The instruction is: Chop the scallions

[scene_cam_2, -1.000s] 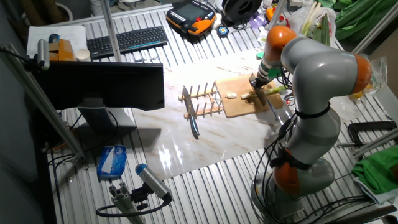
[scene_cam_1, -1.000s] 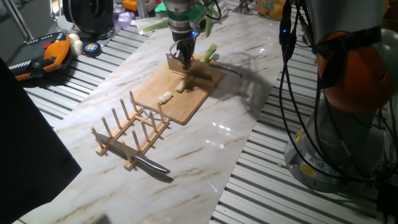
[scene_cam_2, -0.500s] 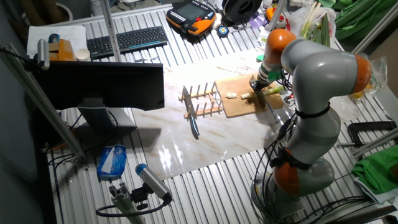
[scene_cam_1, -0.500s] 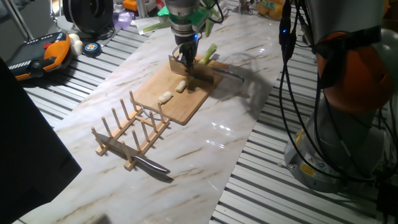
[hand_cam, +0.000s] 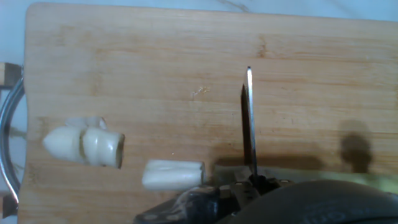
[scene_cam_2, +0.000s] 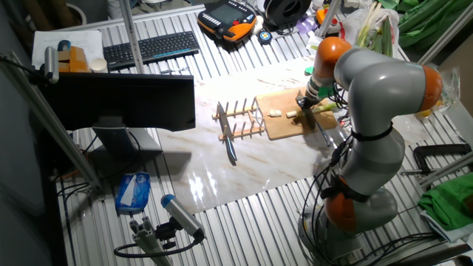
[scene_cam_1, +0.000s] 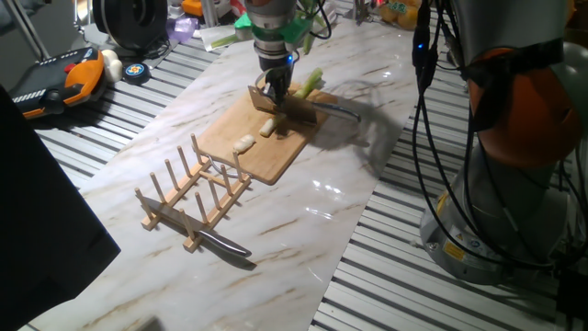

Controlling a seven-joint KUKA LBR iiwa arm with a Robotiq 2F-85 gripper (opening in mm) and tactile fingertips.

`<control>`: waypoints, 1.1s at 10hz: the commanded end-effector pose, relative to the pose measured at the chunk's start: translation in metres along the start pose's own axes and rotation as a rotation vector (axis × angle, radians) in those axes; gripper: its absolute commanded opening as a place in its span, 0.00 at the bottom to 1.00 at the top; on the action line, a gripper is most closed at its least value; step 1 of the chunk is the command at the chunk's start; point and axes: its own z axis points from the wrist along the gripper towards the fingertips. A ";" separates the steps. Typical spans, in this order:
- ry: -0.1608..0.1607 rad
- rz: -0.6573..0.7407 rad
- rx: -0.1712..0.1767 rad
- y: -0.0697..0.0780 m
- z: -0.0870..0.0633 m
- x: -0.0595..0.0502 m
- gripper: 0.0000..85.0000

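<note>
The fingers [scene_cam_1: 273,88] seem clamped on a knife [hand_cam: 249,124], blade upright over the cutting board [scene_cam_1: 241,140]. The scallions [hand_cam: 172,175] lie across the board; bring the blade down squarely across the uncut stalk [scene_cam_1: 309,80].

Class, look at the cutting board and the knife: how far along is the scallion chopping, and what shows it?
Done: two cut pieces lie free on the cutting board. In hand: the gripper holds the knife edge-down over the rest of the scallion stalk. Left: that stalk's pale-green length, reaching past the board's far edge, is uncut. So roughly the white end is done.
</note>
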 end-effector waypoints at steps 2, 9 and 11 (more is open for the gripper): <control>0.002 0.000 -0.006 -0.002 -0.002 0.007 0.01; -0.002 0.005 -0.009 0.003 -0.014 -0.001 0.01; -0.002 0.005 -0.009 0.008 -0.013 -0.003 0.01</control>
